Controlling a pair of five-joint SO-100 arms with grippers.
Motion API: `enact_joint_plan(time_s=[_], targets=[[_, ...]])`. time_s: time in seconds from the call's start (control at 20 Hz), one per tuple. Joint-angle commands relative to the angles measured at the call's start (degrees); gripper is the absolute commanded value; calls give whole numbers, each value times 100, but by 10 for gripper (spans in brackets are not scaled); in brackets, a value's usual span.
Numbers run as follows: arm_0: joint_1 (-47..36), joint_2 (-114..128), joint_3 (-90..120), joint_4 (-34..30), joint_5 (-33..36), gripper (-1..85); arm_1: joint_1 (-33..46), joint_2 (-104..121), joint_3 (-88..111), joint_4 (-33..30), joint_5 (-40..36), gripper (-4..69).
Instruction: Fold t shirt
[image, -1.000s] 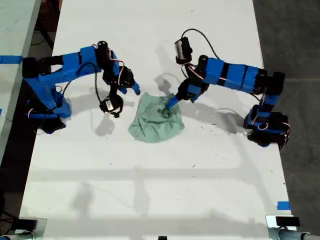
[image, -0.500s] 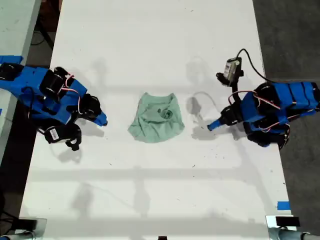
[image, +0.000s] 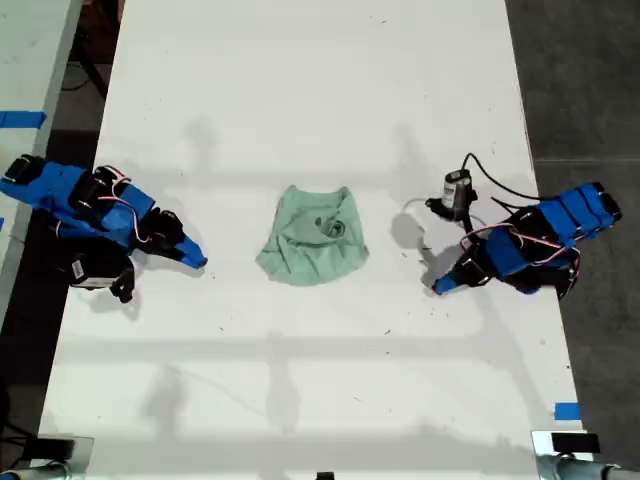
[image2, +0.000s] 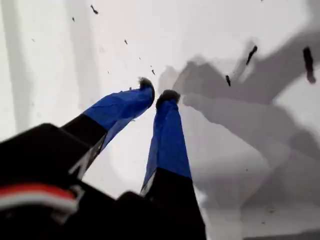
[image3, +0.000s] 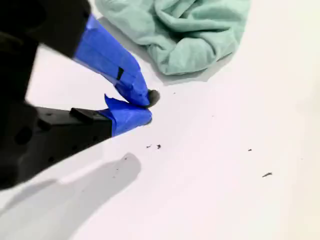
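My second pincer (image3: 147, 107) closed, near t shirt (image3: 185, 30), not touching

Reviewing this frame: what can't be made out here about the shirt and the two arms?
- The t shirt: its under-layers are hidden by its own top layer in the exterior view, and the second wrist view cuts it off at the picture edge.
- Its dark mark: too small to read.
- Which exterior arm carries my first gripper: its wrist view shows only the table.

t shirt (image3: 185, 31) (crumpled) beyond my second gripper (image3: 146, 107)
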Motion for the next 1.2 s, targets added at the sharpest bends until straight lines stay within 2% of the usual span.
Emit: enact_joint_plan(time_s=[0.0,0.05,0.15,0.25,0.3,0.35,0.4,0.45,0.55,0.6,0.9,1.15], targets=[[123,677,624,-369,158,-3,-18,53,272,-176,-2153,47],[97,659,932,-492,378,-3,-26,53,272,-176,-2188,46],[211,580,940,-466,1257,7,0,53,281,-185,-2373,45],[105,536,940,-466,1626,33,18,53,281,-185,-2373,44],[-26,492,940,-466,2092,184,18,53,281,-185,-2373,44],[62,615,949,-483,2118,224,18,53,281,-185,-2373,44],[18,677,949,-501,1934,211,18,53,281,-185,-2373,44],[-149,668,949,-492,2241,206,18,53,281,-185,-2373,44],[-281,650,949,-492,3885,206,18,53,281,-185,-2373,43],[-264,642,949,-510,5027,199,18,53,281,-185,-2373,43],[633,650,949,-501,4983,79,18,53,281,-185,-2373,42],[756,650,949,-492,4966,67,18,53,281,-185,-2373,42]])
